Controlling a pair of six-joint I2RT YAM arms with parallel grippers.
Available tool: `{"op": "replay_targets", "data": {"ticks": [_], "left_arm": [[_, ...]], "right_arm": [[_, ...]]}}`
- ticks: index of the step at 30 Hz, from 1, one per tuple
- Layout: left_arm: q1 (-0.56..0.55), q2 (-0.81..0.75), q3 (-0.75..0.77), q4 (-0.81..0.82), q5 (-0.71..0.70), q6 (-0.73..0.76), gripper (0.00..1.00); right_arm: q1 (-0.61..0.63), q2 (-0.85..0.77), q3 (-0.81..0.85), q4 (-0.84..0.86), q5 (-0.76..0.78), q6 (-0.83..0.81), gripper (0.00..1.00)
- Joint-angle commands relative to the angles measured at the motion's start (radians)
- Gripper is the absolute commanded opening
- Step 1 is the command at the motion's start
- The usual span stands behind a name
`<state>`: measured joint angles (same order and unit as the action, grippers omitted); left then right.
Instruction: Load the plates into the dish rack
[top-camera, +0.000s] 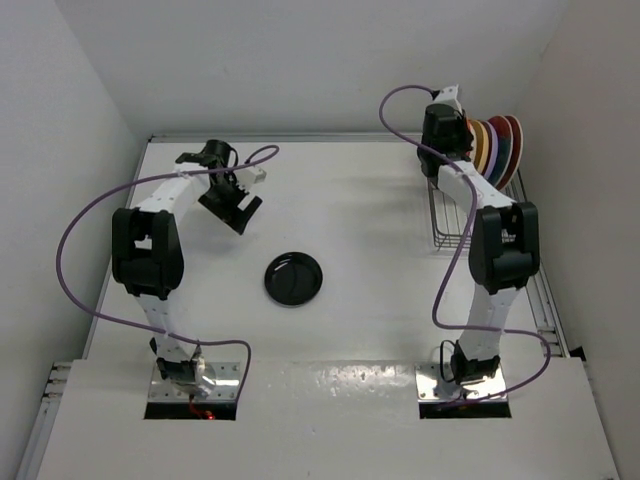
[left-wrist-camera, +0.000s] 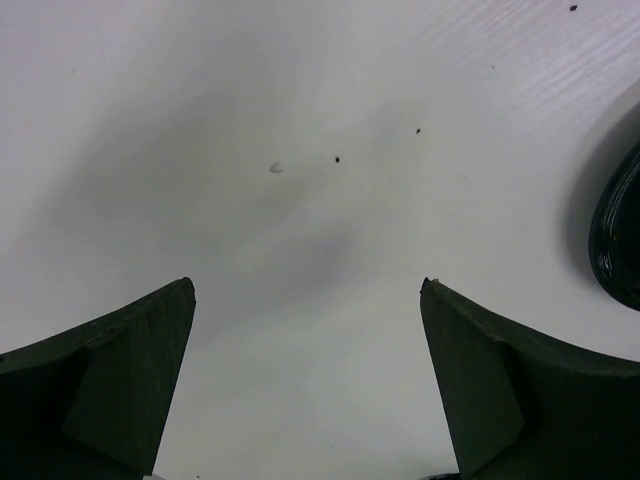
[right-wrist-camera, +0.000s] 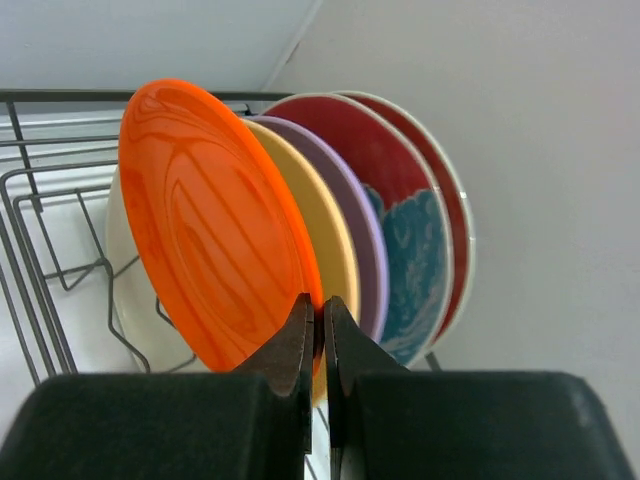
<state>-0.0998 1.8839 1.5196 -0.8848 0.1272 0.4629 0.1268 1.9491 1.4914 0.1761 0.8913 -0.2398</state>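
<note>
One black plate (left-wrist-camera: 618, 240) lies right of spread left fingers (left-wrist-camera: 120, 390).

A white table (top-camera: 350, 200) (a few dark specks (left-wrist-camera: 338, 158)) sits between white walls (top-camera: 60, 120).

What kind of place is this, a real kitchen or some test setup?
Probably a robot test bench, not a kitchen: two black-and-white robot arms bolted to a white table, bare white walls boxing it in, and a dark-grey wire dish rack holding colourful round plates.
</note>
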Motion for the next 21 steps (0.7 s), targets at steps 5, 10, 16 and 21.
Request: {"op": "replay_targets", "data": {"ticks": [5, 10, 16, 21], "left_arm": [[0.026, 0.011, 0.047, -0.005, 0.032, 0.008, 0.99], [0.026, 0.011, 0.037, -0.005, 0.032, 0.008, 0.99], [0.026, -0.009, 0.019, -0.014, 0.032, 0.008, 0.99], [0.026, -0.029, 0.019, -0.014, 0.032, 0.008, 0.99]], "right_arm": [[-0.004, 0.083, 0.084, -0.104, -0.031, 0.186, 0.0], [-0.007, 0.091, 0.066, -0.173, -0.109, 0.283, 0.0], [0.008, 0.047, 0.095, -0.27, -0.201, 0.277, 0.48], [0.033, -0.088, 0.095, -0.355, -0.239, 0.308, 0.84]]}}
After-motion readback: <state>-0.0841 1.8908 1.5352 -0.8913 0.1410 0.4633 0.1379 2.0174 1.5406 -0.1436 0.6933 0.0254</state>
